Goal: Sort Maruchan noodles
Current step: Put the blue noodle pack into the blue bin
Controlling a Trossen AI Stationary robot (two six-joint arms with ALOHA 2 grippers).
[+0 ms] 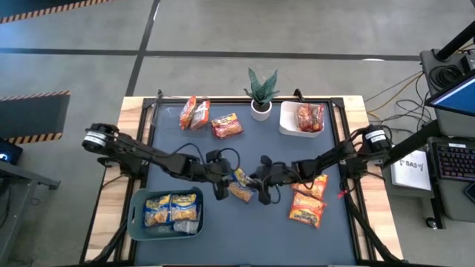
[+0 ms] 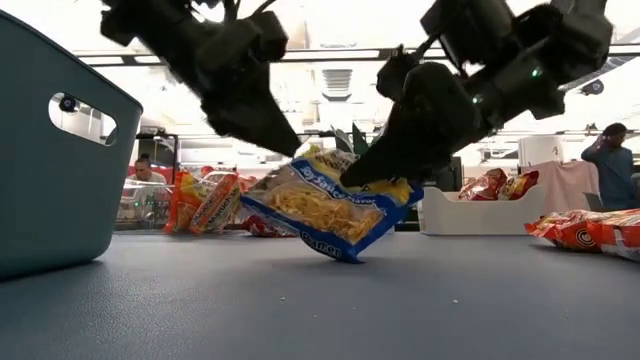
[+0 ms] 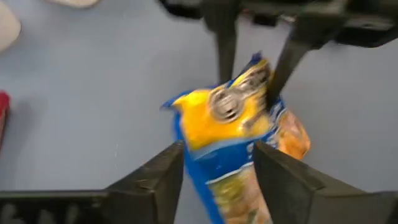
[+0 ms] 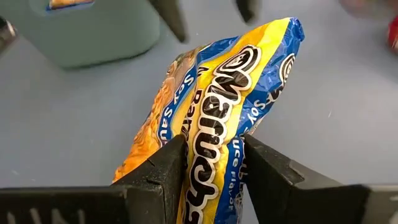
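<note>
One yellow-and-blue Maruchan noodle packet sits tilted between both grippers at mid-table. My left gripper reaches in from the left and is open by it. My right gripper reaches in from the right and is shut on it. The low view shows the packet slanting. More yellow packets lie in a teal bin. A red packet lies in a white bin. Orange packets rest flat on the table. My left gripper holds its two fingers open by the packet, at the blue side edge, coming slanting down from the table's left. My right gripper pinches the packet's other end across its printed yellow face, slanting down from the right. The packet is tilted, with its lower corner on the table.
A potted green plant stands at the far edge, beside the white bin. Two orange packets lie right of the grippers, another lies at far centre. The teal bin wall stands close on the near left.
</note>
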